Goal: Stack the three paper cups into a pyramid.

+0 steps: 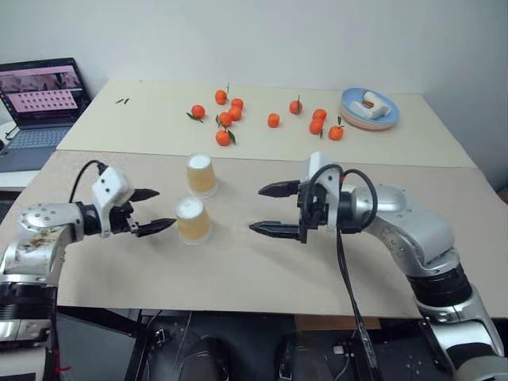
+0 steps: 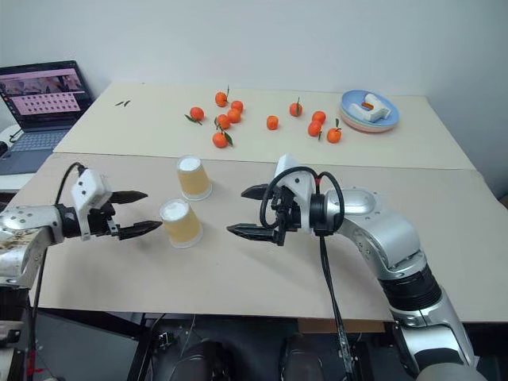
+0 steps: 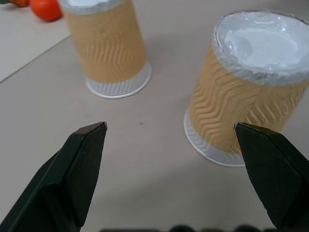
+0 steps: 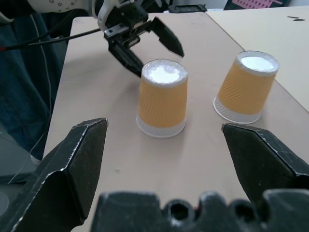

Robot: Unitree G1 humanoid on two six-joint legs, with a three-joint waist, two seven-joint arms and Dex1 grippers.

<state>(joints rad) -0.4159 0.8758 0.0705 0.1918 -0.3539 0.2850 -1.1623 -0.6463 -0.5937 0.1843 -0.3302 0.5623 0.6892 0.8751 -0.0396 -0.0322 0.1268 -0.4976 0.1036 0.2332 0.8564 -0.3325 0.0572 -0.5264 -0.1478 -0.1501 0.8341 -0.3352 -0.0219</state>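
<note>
Left fingers (image 1: 148, 210): I see them spread wide, empty, tips just beside the near cup (image 1: 194, 221).
Right fingers (image 1: 272, 209): released, empty, facing that cup from its other side.
Far cup (image 1: 202, 175): inverted on the counter (image 1: 254, 270), beyond both fingertips, apart from the near one.

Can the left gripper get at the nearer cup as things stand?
Probably yes. The left gripper is open, pointing at the nearer cup, which stands upside down on the table right in front of its fingertips. Nothing lies between them; the farther cup stands apart.
</note>
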